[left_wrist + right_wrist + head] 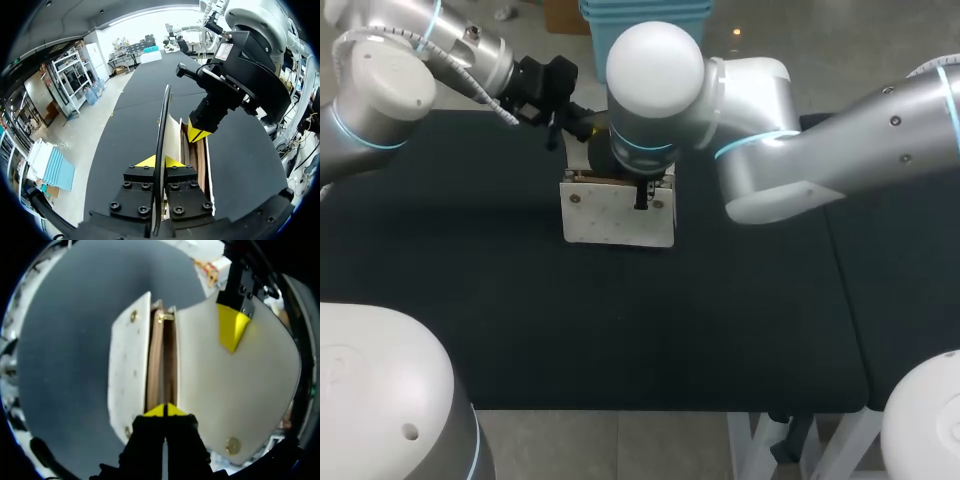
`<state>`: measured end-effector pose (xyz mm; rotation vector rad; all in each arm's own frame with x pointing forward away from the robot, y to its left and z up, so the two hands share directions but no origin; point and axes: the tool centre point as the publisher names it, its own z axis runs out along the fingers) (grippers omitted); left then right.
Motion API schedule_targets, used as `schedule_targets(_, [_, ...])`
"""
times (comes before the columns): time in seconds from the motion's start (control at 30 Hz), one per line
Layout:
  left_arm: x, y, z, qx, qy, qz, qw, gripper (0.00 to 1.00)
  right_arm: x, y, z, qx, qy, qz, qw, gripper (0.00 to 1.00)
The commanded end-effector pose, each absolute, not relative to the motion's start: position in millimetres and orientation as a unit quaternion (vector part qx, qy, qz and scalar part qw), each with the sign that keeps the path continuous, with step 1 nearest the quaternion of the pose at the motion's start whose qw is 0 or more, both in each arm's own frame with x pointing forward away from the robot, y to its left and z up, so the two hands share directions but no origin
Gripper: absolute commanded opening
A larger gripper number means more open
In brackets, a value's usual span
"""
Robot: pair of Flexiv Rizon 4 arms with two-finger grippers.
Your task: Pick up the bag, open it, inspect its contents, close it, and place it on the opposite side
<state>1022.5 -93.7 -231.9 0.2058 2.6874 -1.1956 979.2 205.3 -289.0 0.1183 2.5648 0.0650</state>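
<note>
A broad black counter (470, 300) fills the scene, with two silver robot arms meeting over its far middle. The left arm (380, 90) comes in from the far left corner. The right arm (820, 160) comes in from the right, its large rounded joint hanging over the work area. Directly beneath the right hand (164, 410) a cream-white bag (610, 215) rests on the counter, with the left hand (158, 161) just behind it. The bag's wide flap (250, 390) is lifted clear of the body and stands to one side of the right hand, exposing a narrow tan interior ahead of that hand's tips. The left hand is closed on the flap. In its own wrist view the flap shows as a thin dark curved edge running between the two yellow tips, which press it from both sides. One of those yellow tips also shows in the right wrist view, lying against the flap's pale inner face. The right hand's fingertips are drawn together at the near end of the bag's mouth, with nothing visibly gripped between them. A small gold zip pull (164, 317) sits at the far end of the opening, and a round gold snap (231, 445) marks the flap's corner beside the right hand.
</note>
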Motion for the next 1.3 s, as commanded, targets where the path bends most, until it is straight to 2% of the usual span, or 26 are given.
schedule_targets(0.03, [1020.7, -92.7, -230.0, 0.070, 0.907, -0.404, 0.099, 0.00, 987.0, 210.3, -291.8, 0.044, 0.959, 0.020, 0.280, 0.00])
schedule_targets(1.23, [1021.3, -86.2, -230.6, 0.045, 0.905, -0.414, 0.091, 0.00, 970.3, 205.7, -324.3, 0.029, 0.988, -0.015, 0.150, 0.00])
schedule_targets(1.27, [1021.1, -85.9, -230.5, 0.045, 0.905, -0.414, 0.091, 0.00, 970.2, 205.9, -325.8, 0.028, 0.989, -0.015, 0.147, 0.24])
schedule_targets(1.3, [1021.0, -85.6, -230.3, 0.045, 0.904, -0.414, 0.091, 0.00, 969.9, 206.0, -327.4, 0.028, 0.989, -0.016, 0.144, 0.43])
